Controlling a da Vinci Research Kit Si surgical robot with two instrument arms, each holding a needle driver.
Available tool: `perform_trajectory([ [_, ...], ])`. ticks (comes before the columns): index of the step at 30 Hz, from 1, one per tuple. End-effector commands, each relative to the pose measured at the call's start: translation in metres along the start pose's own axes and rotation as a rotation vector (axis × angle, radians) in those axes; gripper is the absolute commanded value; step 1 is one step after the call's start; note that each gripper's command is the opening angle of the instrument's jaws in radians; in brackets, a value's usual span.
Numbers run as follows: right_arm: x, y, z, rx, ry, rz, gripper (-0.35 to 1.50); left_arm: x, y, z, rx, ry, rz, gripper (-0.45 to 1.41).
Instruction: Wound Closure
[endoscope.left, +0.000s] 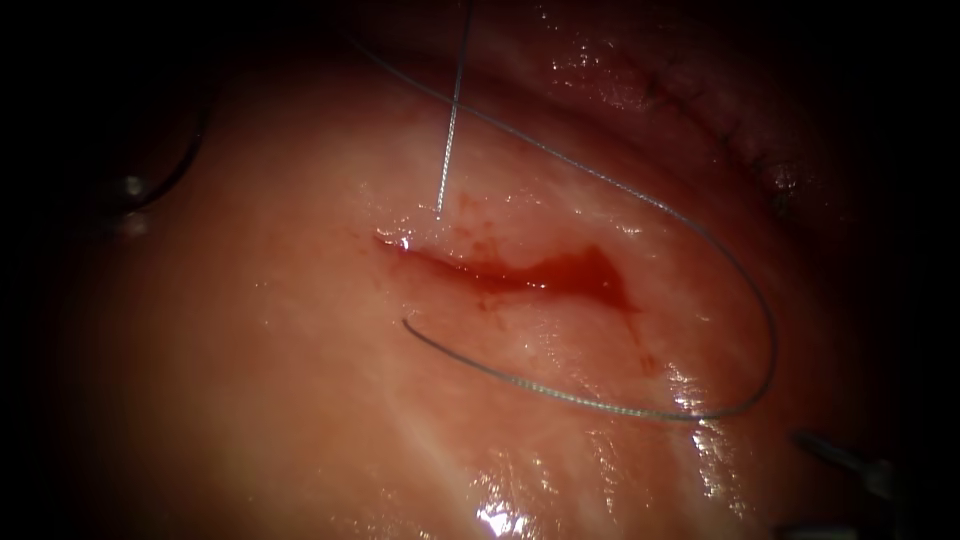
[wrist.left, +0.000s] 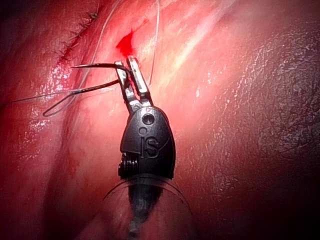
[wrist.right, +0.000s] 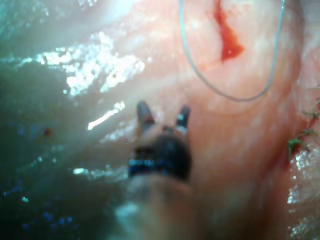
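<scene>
Right up close, the right tool (wrist.right: 162, 116) has its two jaws spread apart and it holds nothing. It hangs over the shiny wet tissue (endoscope.left: 250, 380), low on the right side of the cut (endoscope.left: 450, 262) and well away from it. Next comes the thread (endoscope.left: 600, 400). It lies on the tissue in one big loop that bends round the right end of the cut. The cut sits in the middle, with red fluid (endoscope.left: 570, 272) pooled in it. Just past the cut, one piece of thread goes into the tissue by its left end and rises straight up. Far off to the left of the cut, the left tool (wrist.left: 126, 62) pinches the needle (wrist.left: 95, 65) near the middle of its curve. The needle is up in the air, not in the tissue. Farthest back, on the right, is an old line of dark stitches (endoscope.left: 720, 120)
</scene>
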Motion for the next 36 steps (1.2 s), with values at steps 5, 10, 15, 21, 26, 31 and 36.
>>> perform_trajectory([
  [5,-0.0007,0.0030,-0.0048,-0.066,-0.032,0.040,1.35,-0.0009,0.0007,0.0006,0.002,0.000,-0.001,-0.45],
  [10,0.0048,0.0060,-0.0064,-0.094,0.095,0.138,1.38,-0.0026,0.0029,0.0033,-0.039,-0.018,0.018,-0.45],
  [15,0.0099,0.0065,-0.0028,-0.033,0.157,0.235,1.26,-0.0035,0.0046,0.0056,-0.083,-0.012,0.009,-0.45],
  [21,0.0159,0.0049,0.0065,0.012,0.139,0.266,1.16,-0.0036,0.0049,0.0060,-0.100,-0.006,0.010,-0.45],
  [26,0.0184,0.0037,0.0129,0.049,0.077,0.260,1.16,-0.0034,0.0046,0.0055,-0.106,-0.006,0.007,-0.45],
  [31,0.0202,0.0023,0.0176,0.081,0.009,0.251,1.13,-0.0030,0.0042,0.0047,-0.114,-0.002,0.002,-0.45],
  [36,0.0218,0.0017,0.0221,0.109,-0.081,0.247,1.04,-0.0027,0.0040,0.0041,-0.121,-0.002,-0.002,-0.45],
])
